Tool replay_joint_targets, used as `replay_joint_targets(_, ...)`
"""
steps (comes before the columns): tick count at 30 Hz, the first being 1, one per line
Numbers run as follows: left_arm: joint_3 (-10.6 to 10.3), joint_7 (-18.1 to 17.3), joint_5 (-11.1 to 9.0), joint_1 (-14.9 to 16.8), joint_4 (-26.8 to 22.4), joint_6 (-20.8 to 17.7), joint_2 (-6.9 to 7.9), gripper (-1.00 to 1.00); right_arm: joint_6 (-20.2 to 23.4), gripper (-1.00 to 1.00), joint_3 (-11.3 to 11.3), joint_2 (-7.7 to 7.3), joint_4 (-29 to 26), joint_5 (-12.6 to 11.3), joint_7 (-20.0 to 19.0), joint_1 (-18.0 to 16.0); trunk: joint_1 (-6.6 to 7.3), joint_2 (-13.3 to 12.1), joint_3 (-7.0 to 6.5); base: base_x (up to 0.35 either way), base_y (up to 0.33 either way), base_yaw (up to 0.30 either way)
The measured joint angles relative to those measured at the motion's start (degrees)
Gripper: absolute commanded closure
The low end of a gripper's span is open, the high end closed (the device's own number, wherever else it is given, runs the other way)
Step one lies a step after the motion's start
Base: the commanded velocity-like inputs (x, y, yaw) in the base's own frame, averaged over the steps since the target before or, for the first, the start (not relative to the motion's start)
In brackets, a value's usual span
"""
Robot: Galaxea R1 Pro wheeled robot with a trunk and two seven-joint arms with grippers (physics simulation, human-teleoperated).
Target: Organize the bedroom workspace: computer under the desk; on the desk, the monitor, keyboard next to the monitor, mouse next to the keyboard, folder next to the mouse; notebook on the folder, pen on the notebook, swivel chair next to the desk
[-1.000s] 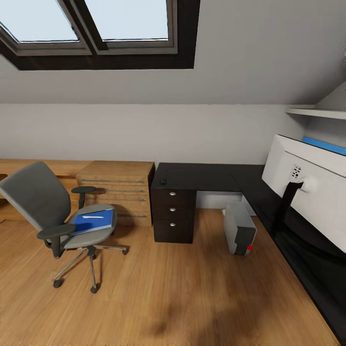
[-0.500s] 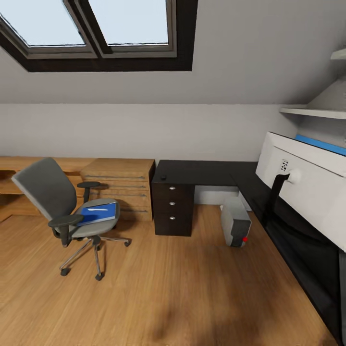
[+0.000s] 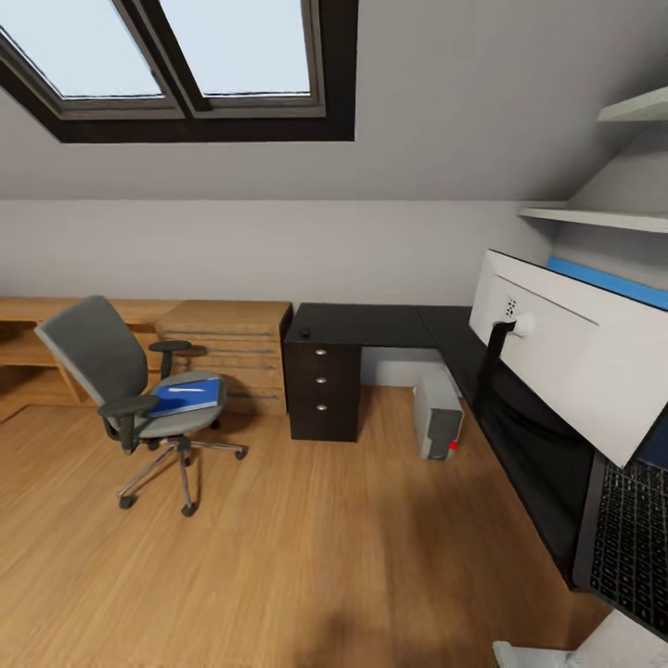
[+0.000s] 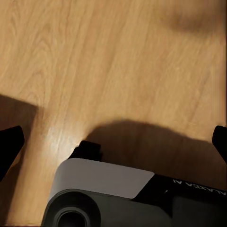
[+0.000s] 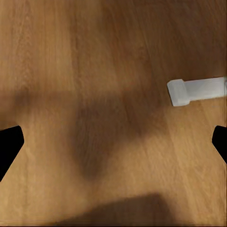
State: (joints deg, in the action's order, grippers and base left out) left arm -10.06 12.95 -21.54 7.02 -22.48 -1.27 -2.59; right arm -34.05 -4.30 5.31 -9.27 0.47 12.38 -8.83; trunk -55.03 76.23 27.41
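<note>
The grey swivel chair [image 3: 102, 371] stands on the wood floor, left of the desk and apart from it. The blue folder [image 3: 188, 397] lies on its seat with a thin white streak on top. The black L-shaped desk [image 3: 371, 325] fills the corner. A small dark mouse [image 3: 304, 331] sits on its far left end. The monitor [image 3: 575, 357] stands on the right wing, white back toward me, and the keyboard [image 3: 635, 538] lies nearer me. The grey computer [image 3: 436, 422] is on the floor by the desk's corner. Both the left gripper [image 4: 113, 144] and the right gripper [image 5: 113, 142] hang open over bare floor.
A black drawer unit [image 3: 322, 390] stands under the desk's left end, with low light-wood shelf units [image 3: 223, 339] beside it along the wall. Wall shelves [image 3: 603, 218] hang above the monitor. A white leg piece [image 5: 196, 91] lies near the right gripper. A skylight [image 3: 186, 56] is overhead.
The whole view has shifted, so the camera has moved: chair, desk and computer look smaller, the desk and computer further left. The keyboard has come into sight at the lower right. Nothing itself has moved.
</note>
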Motion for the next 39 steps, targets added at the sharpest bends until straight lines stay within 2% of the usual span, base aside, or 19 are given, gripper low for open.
replay_joint_targets(12, 0.08, 0.05, -0.02, 0.00, 0.00, 0.00, 0.06, -1.00, 0.00, -1.00, 0.00, -0.07, -0.06, 0.00, 0.05, 0.00, 0.00, 0.00, 0.00, -0.311, -0.139, 0.000)
replay_joint_targets(24, 0.07, 0.08, -0.04, 0.00, 0.00, 0.00, -0.05, -1.00, 0.00, -1.00, -0.18, -0.32, -0.08, -0.15, 0.20, 0.00, 0.01, 0.00, 0.00, -0.249, -0.245, 0.000)
replay_joint_targets(39, 0.03, 0.09, 0.01, 0.00, -0.01, 0.32, -0.06, -1.00, 0.87, -1.00, -0.80, -0.43, -0.45, -0.68, 0.62, 0.00, 0.03, 0.00, 0.00, -0.121, -0.286, 0.000)
